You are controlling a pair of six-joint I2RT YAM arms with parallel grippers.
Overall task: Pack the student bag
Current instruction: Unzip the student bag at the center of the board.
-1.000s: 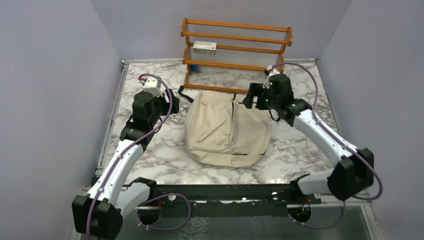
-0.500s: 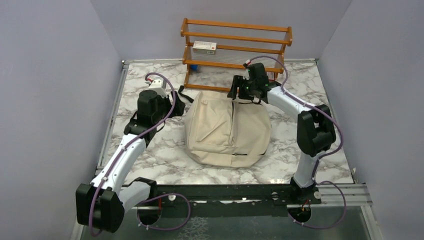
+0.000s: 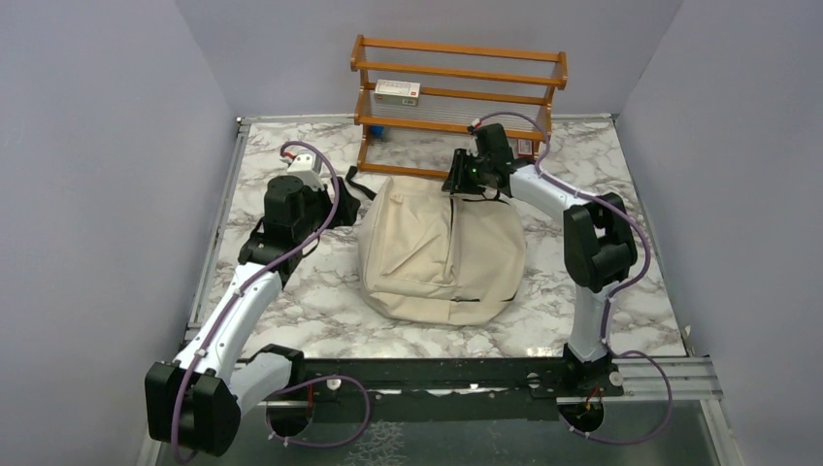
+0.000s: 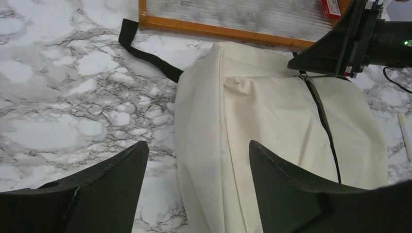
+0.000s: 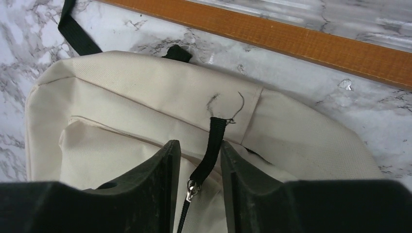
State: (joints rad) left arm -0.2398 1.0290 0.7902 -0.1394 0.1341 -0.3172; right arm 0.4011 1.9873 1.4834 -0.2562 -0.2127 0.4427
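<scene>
From above, the student bag (image 3: 442,257) lay unmoved at mid-frame on the marble table (image 3: 320,301), while the right gripper (image 3: 458,184) had swung in from the right to its top edge. Left wrist: the left gripper (image 4: 194,184), spread wide and empty, hung beside the bag's left side. Right wrist: fingers (image 5: 160,194) stood narrowly parted around the black zipper pull (image 5: 211,145), not clenched.
</scene>
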